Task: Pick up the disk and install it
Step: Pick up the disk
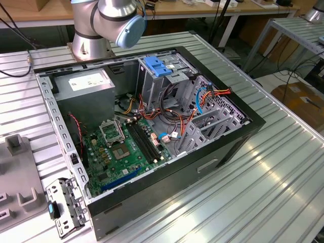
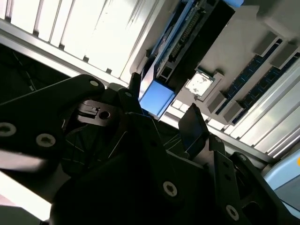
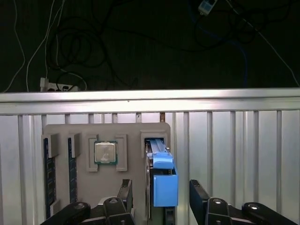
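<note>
Hovering at the pick-up step: in the flat grey plastic holder tray [image 3: 84, 133], the flat, silver-metal, blue-bracketed disk [image 3: 161, 159] stands on edge, with the black gripper [image 3: 161, 187] spread astride it, apparently not touching. Closing calls for a square, centred squeeze.

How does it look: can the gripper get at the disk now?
Probably yes. In the first wrist view the open gripper straddles the disk, standing on edge in its grey tray, with nothing between fingers and disk.
</note>
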{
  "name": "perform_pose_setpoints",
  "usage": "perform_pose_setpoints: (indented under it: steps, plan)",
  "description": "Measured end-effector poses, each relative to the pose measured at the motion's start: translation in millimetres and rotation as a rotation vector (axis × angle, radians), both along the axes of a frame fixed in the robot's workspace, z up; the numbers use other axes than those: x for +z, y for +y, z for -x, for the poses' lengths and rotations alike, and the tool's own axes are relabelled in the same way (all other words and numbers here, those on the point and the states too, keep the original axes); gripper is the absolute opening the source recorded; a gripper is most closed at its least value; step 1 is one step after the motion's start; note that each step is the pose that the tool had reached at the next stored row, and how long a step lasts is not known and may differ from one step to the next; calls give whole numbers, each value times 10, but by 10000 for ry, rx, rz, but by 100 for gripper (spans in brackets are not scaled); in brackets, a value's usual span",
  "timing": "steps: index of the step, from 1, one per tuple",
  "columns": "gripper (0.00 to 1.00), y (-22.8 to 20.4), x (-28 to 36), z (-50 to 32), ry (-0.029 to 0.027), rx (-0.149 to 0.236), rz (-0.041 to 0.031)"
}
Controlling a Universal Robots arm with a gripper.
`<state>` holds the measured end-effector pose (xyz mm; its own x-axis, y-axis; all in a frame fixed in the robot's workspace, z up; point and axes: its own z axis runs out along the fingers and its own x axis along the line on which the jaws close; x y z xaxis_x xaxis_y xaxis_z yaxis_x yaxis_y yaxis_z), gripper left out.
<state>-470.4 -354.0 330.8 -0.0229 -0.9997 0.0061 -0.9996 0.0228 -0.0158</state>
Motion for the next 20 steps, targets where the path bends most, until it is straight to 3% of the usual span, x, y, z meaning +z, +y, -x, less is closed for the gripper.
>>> perform_pose_setpoints:
  steps: [4,9,20]
  plan:
    - [60,1,-86,20,55,-1,0]
    - [60,1,-199,30,59,0,-9]
    - [60,4,-375,32,61,0,-48]
